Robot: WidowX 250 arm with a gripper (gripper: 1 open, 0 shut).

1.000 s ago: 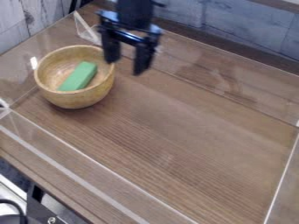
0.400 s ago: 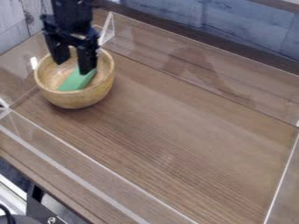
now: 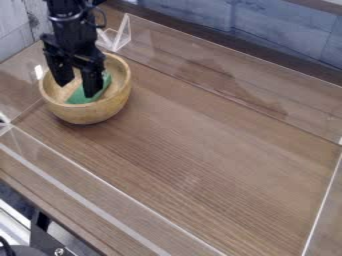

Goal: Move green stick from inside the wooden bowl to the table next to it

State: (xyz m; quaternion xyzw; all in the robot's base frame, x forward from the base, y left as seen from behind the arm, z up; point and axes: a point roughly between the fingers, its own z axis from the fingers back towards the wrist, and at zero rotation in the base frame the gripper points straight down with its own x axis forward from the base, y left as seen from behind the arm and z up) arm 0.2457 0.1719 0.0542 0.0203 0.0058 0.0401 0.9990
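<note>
The light tan wooden bowl (image 3: 100, 104) sits at the left of the dark wood-grain table (image 3: 214, 140). Inside it lies the green stick (image 3: 88, 98), mostly covered by my gripper so only a green patch shows. My black gripper (image 3: 78, 80) hangs straight down into the bowl, jaws open, one finger on each side of the stick. I cannot tell whether the fingertips touch the stick.
Clear plastic walls (image 3: 80, 195) edge the table at the front, left and back. A tiled wall rises behind. The wide wood surface to the right of the bowl stretches to the right wall (image 3: 325, 200).
The gripper has swung from right of the bowl to over it, then dropped lower into the bowl around the green stick. The jaws stayed open.
</note>
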